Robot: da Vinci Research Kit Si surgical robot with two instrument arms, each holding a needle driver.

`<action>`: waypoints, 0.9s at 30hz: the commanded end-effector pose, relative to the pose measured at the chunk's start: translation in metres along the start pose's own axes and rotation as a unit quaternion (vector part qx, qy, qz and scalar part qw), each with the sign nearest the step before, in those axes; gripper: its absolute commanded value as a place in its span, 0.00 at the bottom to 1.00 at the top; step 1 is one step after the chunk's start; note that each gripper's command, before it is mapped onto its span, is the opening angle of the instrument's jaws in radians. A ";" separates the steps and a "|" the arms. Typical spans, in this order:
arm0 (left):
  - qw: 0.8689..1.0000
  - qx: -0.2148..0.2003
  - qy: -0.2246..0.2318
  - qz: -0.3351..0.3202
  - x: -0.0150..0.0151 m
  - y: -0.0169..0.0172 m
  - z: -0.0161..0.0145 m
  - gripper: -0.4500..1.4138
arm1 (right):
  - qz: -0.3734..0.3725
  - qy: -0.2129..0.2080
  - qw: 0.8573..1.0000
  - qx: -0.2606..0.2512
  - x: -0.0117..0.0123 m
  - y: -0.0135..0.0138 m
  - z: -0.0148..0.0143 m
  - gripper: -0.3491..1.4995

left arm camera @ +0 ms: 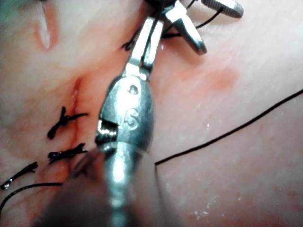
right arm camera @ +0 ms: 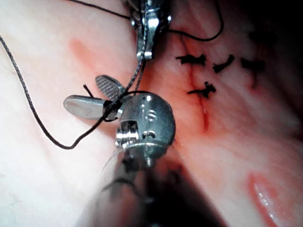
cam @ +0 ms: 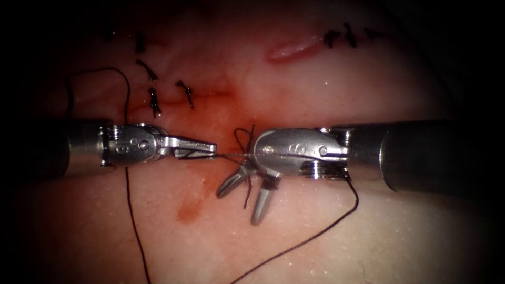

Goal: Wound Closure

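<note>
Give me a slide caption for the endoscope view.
Left tool grips taut thread; right tool open, thread looped around it, over stitched tissue.

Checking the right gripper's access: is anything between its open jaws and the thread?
Nothing visible. The right gripper stands open with thread already lying between its jaws. The left gripper, shut on thread, sits clear beside it.

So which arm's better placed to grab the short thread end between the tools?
Right, probably. The right arm's silver tool has open jaws straddling the short black thread end; the left arm's silver tool is shut on the taut black thread.
</note>
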 end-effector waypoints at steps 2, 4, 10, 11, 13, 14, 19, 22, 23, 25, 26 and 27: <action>1.000 0.000 -0.002 0.001 -0.0004 0.0000 0.0007 0.00 | -0.004 0.002 1.000 0.001 0.0002 0.0013 0.0004 0.00; 1.000 -0.001 -0.004 0.001 -0.0002 0.0003 0.0009 0.00 | -0.007 0.002 1.000 -0.001 0.0003 0.0013 0.0003 0.00; 1.000 -0.018 -0.017 0.006 0.0008 0.0034 0.0018 0.00 | -0.002 0.038 0.999 -0.029 0.0010 0.0020 -0.0015 0.00; 1.000 -0.023 -0.021 0.007 0.0009 0.0040 0.0019 0.00 | 0.000 0.049 0.998 -0.034 0.0011 0.0022 -0.0019 0.00; 0.999 -0.034 -0.028 0.006 0.0013 0.0053 0.0020 0.00 | 0.004 0.067 0.997 -0.041 0.0013 0.0024 -0.0027 0.00; 0.999 -0.038 -0.032 0.007 0.0014 0.0059 0.0020 0.00 | 0.006 0.075 0.996 -0.044 0.0014 0.0025 -0.0031 0.00; 0.997 -0.051 -0.054 0.016 0.0019 0.0100 0.0030 0.00 | 0.019 0.106 0.992 -0.059 0.0012 0.0035 -0.0045 0.00; 0.996 -0.061 -0.064 0.025 0.0026 0.0125 0.0040 0.00 | 0.027 0.114 0.991 -0.062 0.0008 0.0039 -0.0049 0.00; 0.996 -0.064 -0.065 0.024 0.0029 0.0134 0.0043 0.00 | 0.028 0.115 0.991 -0.065 0.0007 0.0040 -0.0051 0.00; 0.994 -0.079 -0.065 0.022 0.0038 0.0154 0.0051 0.00 | 0.030 0.115 0.990 -0.071 0.0005 0.0044 -0.0054 0.00; 0.994 -0.083 -0.063 0.023 0.0044 0.0162 0.0054 0.00 | 0.030 0.115 0.990 -0.072 0.0004 0.0046 -0.0056 0.00; 0.994 -0.087 -0.061 0.021 0.0050 0.0169 0.0057 0.00 | 0.032 0.115 0.990 -0.075 0.0003 0.0048 -0.0058 0.00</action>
